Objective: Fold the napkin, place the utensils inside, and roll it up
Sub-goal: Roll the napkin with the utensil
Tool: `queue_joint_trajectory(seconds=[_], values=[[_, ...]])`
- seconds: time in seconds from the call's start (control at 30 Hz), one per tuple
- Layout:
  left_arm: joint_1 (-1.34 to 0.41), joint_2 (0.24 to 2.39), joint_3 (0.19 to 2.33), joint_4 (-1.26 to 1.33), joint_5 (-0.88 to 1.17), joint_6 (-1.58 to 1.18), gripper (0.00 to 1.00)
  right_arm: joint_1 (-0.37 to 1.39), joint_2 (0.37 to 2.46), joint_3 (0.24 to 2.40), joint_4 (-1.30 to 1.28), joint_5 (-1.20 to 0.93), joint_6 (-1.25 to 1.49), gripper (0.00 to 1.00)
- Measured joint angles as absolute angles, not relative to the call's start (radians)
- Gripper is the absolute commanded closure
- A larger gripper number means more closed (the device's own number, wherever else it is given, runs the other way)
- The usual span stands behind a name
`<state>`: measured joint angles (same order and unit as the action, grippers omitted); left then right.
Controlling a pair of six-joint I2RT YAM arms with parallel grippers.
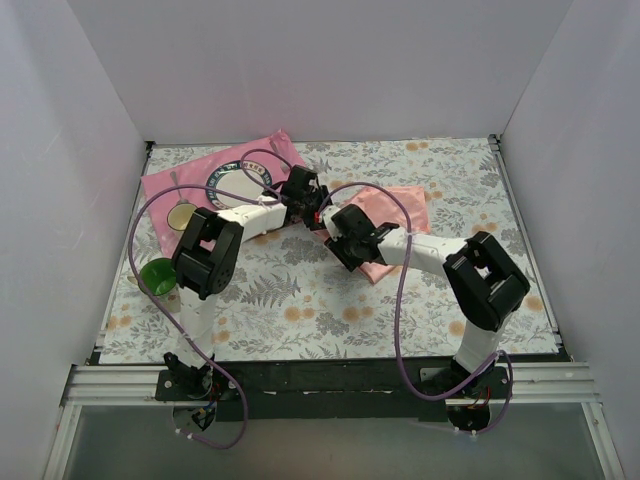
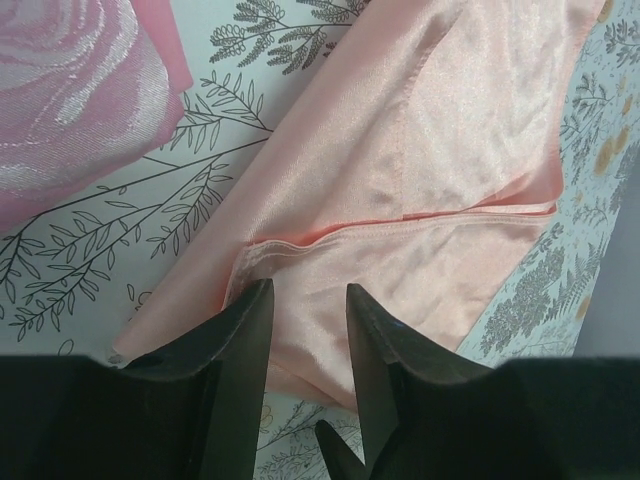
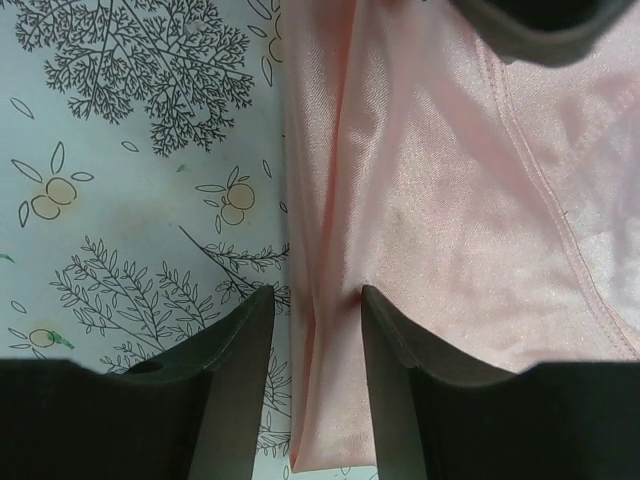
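The pale salmon-pink napkin [image 1: 405, 212] lies folded on the floral tablecloth right of centre. In the left wrist view the napkin [image 2: 440, 150] shows a folded hem, and my left gripper [image 2: 308, 288] hovers open over its near corner, with cloth showing flat between the fingers. My right gripper [image 3: 317, 290] is open and straddles the long folded left edge of the napkin [image 3: 450, 200]. From above, the left gripper [image 1: 312, 205] and right gripper [image 1: 350, 245] meet at the napkin's left side. I cannot pick out the utensils.
A hot-pink mat [image 1: 165, 182] at the back left carries a round plate [image 1: 240, 190] and a small pale disc [image 1: 181, 215]; the mat [image 2: 70, 90] also fills the left wrist view's corner. A green cup [image 1: 157, 275] stands by the left arm. White walls enclose three sides.
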<state>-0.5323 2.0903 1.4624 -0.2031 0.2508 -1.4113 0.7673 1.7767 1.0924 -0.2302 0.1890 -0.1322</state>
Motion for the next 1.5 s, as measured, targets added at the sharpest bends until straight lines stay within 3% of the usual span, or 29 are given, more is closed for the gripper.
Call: queue_joint_trajectory(seconds=[0.2, 0.43, 0.57, 0.73, 0.97, 1.23, 1.5], values=[[-0.510, 2.069, 1.455, -0.202, 0.253, -1.444, 0.60, 0.811, 1.814, 1.115, -0.233, 0.260, -0.159, 0.51], [-0.458, 1.982, 1.380, -0.199, 0.254, -1.515, 0.57, 0.821, 1.842, 1.131, -0.217, 0.340, -0.167, 0.58], [-0.433, 1.921, 1.300, -0.178, 0.254, -1.555, 0.56, 0.821, 1.853, 1.131, -0.205, 0.385, -0.177, 0.71], [-0.429, 1.857, 1.193, -0.131, 0.257, -1.600, 0.43, 0.826, 1.857, 1.124, -0.202, 0.405, -0.190, 0.84], [-0.417, 1.805, 1.077, -0.011, 0.297, -1.709, 0.46, 0.832, 1.858, 1.123, -0.207, 0.397, -0.187, 0.99], [-0.413, 1.826, 0.987, 0.154, 0.381, -1.864, 0.41, 0.807, 1.852, 1.123, -0.208, 0.350, -0.170, 0.99], [-0.439, 1.829, 0.927, 0.265, 0.387, -1.957, 0.43, 0.732, 1.833, 1.123, -0.214, 0.163, -0.142, 0.99]])
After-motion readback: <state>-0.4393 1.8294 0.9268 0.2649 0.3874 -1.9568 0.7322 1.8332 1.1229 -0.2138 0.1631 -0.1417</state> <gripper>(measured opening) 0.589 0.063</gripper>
